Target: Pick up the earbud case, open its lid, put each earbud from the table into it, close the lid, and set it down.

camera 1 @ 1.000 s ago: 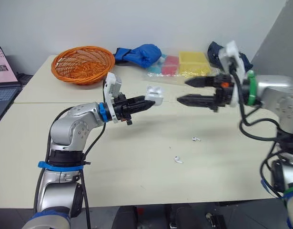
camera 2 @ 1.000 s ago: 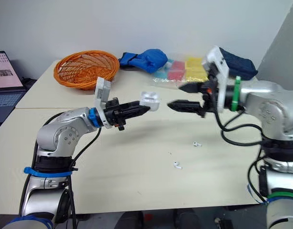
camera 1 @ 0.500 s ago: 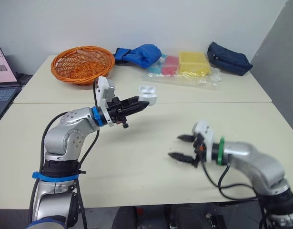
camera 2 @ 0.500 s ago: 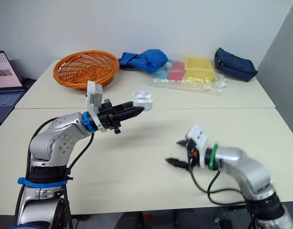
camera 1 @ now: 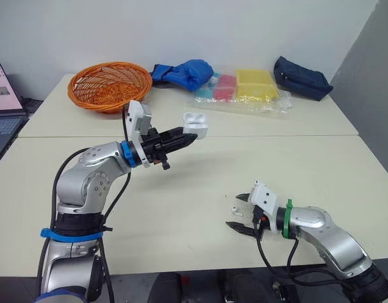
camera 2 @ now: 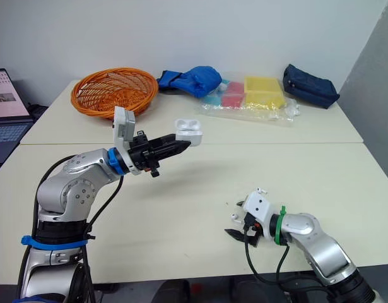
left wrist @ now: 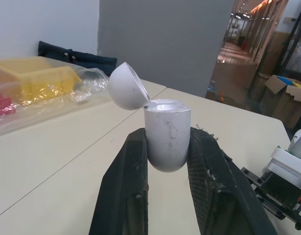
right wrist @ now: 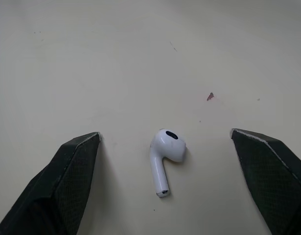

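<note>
The white earbud case (camera 1: 195,124) is held up in the air over the table's middle, its lid (left wrist: 127,92) hinged open; my left gripper (camera 1: 185,136) is shut on its body (left wrist: 167,132). One white earbud (right wrist: 165,155) lies on the cream table (camera 1: 181,202) near the front edge. My right gripper (camera 1: 235,212) is down at the table, open, with a finger on each side of that earbud (camera 2: 234,217) and not touching it. A second earbud (camera 2: 262,190) lies a little further back on the table.
An orange basket (camera 1: 110,84), a blue cloth (camera 1: 184,71), a plastic bag of yellow and red boxes (camera 1: 247,89) and a dark blue pouch (camera 1: 302,77) line the table's back. A laptop (camera 1: 1,107) stands off the left edge.
My right arm has dropped from beside the raised case down to the table and now straddles the near earbud. The left gripper has kept the open case aloft, shifting slightly left.
</note>
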Controlling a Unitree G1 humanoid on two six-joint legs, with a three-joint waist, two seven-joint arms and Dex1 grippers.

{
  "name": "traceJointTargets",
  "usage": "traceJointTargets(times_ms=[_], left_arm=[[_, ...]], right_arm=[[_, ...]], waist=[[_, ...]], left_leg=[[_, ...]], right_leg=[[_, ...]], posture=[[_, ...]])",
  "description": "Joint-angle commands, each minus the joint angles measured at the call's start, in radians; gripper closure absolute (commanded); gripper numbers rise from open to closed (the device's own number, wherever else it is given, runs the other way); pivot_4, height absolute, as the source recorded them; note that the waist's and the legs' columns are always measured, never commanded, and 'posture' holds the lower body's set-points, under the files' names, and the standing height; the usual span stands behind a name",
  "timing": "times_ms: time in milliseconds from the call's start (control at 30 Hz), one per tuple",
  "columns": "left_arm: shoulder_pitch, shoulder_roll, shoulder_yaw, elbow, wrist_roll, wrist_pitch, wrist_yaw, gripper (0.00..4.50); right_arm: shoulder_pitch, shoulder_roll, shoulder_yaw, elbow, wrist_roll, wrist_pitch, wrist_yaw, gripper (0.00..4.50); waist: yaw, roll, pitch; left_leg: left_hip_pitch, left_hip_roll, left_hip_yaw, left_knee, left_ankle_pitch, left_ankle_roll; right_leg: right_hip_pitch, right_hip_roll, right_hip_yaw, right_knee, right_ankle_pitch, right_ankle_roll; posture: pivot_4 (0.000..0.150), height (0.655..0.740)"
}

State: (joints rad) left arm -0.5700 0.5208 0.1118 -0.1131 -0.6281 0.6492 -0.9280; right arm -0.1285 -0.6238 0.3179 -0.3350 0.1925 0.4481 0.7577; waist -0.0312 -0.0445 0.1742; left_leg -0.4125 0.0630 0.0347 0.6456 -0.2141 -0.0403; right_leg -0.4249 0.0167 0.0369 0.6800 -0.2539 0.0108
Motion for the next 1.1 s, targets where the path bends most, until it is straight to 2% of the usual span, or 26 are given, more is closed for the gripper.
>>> traceJointTargets(times_ms=[33,133,333,567,767,867,933,1000,1100], left_arm=[[-0.009,0.008,0.001,-0.044,-0.017,-0.008,0.0,3.77],[-0.012,0.01,0.002,-0.037,-0.013,-0.012,-0.001,3.77],[-0.007,0.009,0.002,-0.039,-0.014,-0.015,0.001,3.77],[-0.005,-0.001,-0.003,-0.037,-0.013,-0.021,0.005,3.77],[0.001,-0.006,-0.005,-0.046,-0.018,-0.021,0.005,3.77],[0.017,-0.011,-0.005,-0.048,-0.015,-0.033,0.0,3.77],[0.027,-0.014,-0.003,-0.046,-0.016,-0.042,-0.005,3.77],[0.035,-0.018,-0.005,-0.049,-0.016,-0.049,-0.003,3.77],[0.04,-0.025,-0.007,-0.045,-0.015,-0.06,-0.001,3.77]], right_arm=[[0.004,-0.012,0.02,0.033,-0.06,-0.037,0.003,0.91],[0.006,-0.016,0.022,0.032,-0.071,-0.038,0.006,2.07],[0.015,-0.037,0.007,0.036,-0.081,-0.027,0.017,4.09],[0.013,-0.062,-0.023,0.014,-0.058,-0.023,0.055,4.08],[-0.04,-0.114,-0.146,-0.077,0.095,0.053,0.16,4.08],[-0.026,-0.361,-0.286,-0.064,0.122,0.013,0.358,4.08],[-0.04,-0.502,-0.346,0.008,0.146,-0.003,0.48,4.08],[-0.057,-0.577,-0.353,0.09,0.133,-0.044,0.549,4.08],[-0.092,-0.649,-0.297,0.242,0.027,-0.18,0.617,4.08]], waist=[[0.0,0.0,0.0],[0.0,0.0,0.0],[0.001,0.0,0.0],[0.003,0.0,0.0],[0.003,0.0,0.0],[0.005,0.004,0.003],[0.005,0.005,0.003],[0.004,0.004,0.004],[-0.001,0.003,0.004]], left_leg=[[0.001,0.0,0.0,0.0,0.0,0.0],[0.006,0.0,0.0,0.0,0.0,0.0],[0.007,-0.001,0.001,0.0,0.0,0.0],[0.007,-0.001,0.002,0.0,0.0,0.0],[0.007,-0.001,0.003,-0.001,0.0,0.0],[0.006,-0.001,0.002,-0.001,0.0,0.0],[0.006,-0.002,0.003,-0.001,0.0,0.0],[0.006,-0.001,0.004,-0.001,0.0,0.0],[0.007,0.0,0.003,-0.002,0.0,0.0]], right_leg=[[0.001,0.0,0.0,0.0,0.0,0.0],[0.005,0.0,0.001,0.0,0.0,0.0],[0.006,0.0,0.003,0.0,-0.001,-0.002],[0.006,0.0,0.003,0.0,0.0,0.0],[0.005,0.0,0.004,0.0,0.0,0.0],[0.005,0.0,0.003,-0.001,0.0,0.0],[0.005,-0.001,0.003,-0.001,0.0,0.0],[0.005,-0.001,0.003,-0.002,0.0,0.0],[0.005,0.0,0.003,-0.002,-0.001,-0.002]], posture=[[0.15,0.74],[0.15,0.74],[0.15,0.74],[0.15,0.74],[0.15,0.74],[0.15,0.74],[0.15,0.74],[0.15,0.74],[0.15,0.74]])
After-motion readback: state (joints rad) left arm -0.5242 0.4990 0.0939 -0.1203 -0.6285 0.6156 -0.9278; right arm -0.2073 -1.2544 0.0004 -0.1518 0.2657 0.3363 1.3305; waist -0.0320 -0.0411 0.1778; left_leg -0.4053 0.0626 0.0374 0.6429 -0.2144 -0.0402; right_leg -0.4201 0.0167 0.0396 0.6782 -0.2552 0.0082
